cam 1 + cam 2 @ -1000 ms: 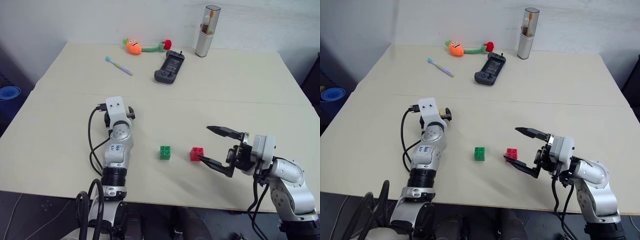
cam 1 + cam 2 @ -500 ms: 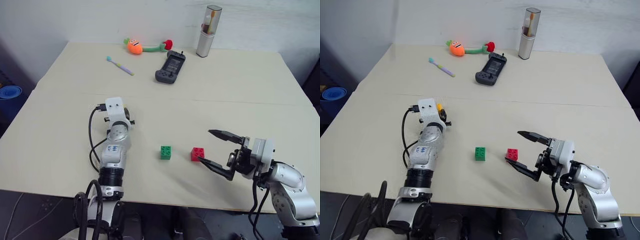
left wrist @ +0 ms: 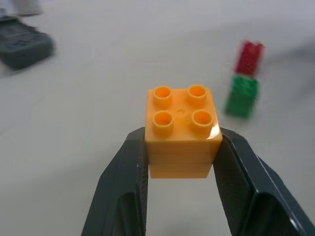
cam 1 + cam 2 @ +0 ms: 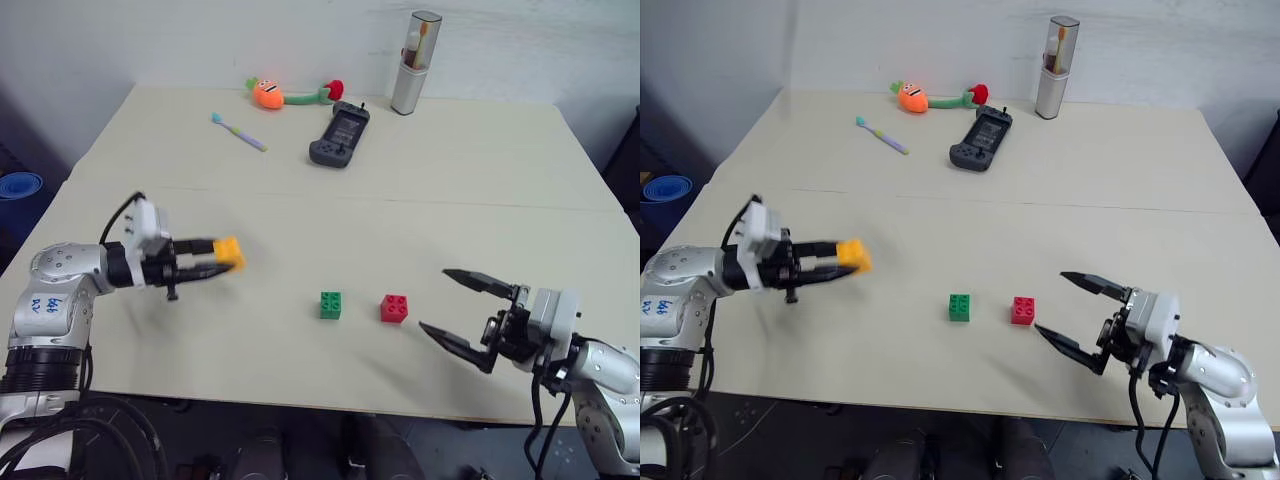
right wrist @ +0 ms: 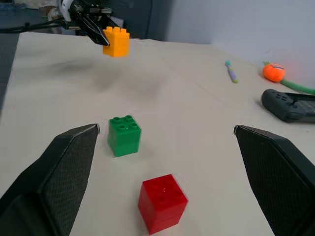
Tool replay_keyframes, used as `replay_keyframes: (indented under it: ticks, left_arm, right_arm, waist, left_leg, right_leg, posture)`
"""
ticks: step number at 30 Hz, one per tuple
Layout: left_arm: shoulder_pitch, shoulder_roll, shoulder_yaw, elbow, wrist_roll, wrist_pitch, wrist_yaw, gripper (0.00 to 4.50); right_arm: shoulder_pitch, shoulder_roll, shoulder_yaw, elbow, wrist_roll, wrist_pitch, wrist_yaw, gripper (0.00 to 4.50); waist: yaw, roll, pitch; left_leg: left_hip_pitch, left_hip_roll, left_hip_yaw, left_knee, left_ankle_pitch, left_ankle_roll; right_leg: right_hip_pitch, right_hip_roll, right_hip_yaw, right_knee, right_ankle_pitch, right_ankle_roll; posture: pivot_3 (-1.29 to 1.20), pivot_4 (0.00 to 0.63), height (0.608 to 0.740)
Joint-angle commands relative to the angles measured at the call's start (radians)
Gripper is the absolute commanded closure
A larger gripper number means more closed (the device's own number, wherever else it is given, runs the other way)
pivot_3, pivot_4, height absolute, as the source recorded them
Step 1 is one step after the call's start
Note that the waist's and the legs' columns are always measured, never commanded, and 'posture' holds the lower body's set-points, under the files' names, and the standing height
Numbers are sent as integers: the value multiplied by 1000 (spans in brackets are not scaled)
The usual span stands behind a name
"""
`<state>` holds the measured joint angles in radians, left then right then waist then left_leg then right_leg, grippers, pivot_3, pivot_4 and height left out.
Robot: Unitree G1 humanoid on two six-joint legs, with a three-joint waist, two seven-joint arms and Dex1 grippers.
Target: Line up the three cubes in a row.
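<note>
My left gripper (image 4: 218, 256) is shut on the yellow-orange cube (image 4: 230, 251) and holds it in the air above the table's left half, fingers pointing right. In the left wrist view the cube (image 3: 181, 129) sits studs-up between both fingers. The green cube (image 4: 331, 305) and the red cube (image 4: 394, 308) stand side by side on the table near the front edge, a small gap between them. My right gripper (image 4: 434, 300) is open, just right of the red cube and not touching it.
At the back of the table (image 4: 480, 180) lie a black game controller (image 4: 339, 136), a toothbrush (image 4: 238, 131), a carrot plush toy (image 4: 268, 94) and an upright grey case (image 4: 415, 62). A blue object (image 4: 18, 185) sits off the table's left edge.
My left gripper closed on the yellow-orange cube, lifted it and swung left and toward the front, turning to point sideways. My right gripper drew back a little to the right, away from the red cube.
</note>
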<state>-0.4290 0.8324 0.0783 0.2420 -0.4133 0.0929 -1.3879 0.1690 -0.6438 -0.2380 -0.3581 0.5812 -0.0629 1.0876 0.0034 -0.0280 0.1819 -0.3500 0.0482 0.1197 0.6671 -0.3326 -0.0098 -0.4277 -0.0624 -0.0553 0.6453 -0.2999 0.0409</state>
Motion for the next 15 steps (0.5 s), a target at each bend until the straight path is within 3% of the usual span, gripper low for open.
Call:
replay_keyframes:
  ticks: [1,7,15]
  left_arm:
    - [-20,-50,-71,52,39,-166,-127,3025]
    - [-62,-146,-162,119,103,-263,-140,3025]
    - [-113,-181,-188,241,166,-334,-112,3025]
  right_arm:
    - [12,-36,-9,-26,7,-27,65,0]
    - [-36,-43,27,-31,11,-2,91,0]
    - [-41,-40,12,-43,27,25,76,0]
  waist:
    - [-1,0,0]
    - [-8,0,0]
    - [-5,0,0]
  left_leg:
    - [-1,0,0,0,0,1]
    - [-1,1,0,2,-1,1]
    - [-1,1,0,2,-1,1]
  right_leg:
    - [0,0,0,0,0,0]
    - [0,1,0,1,1,1]
    - [-1,1,0,1,1,1]
  posture:
    - [0,150,740]
    - [0,150,740]
    - [0,150,740]
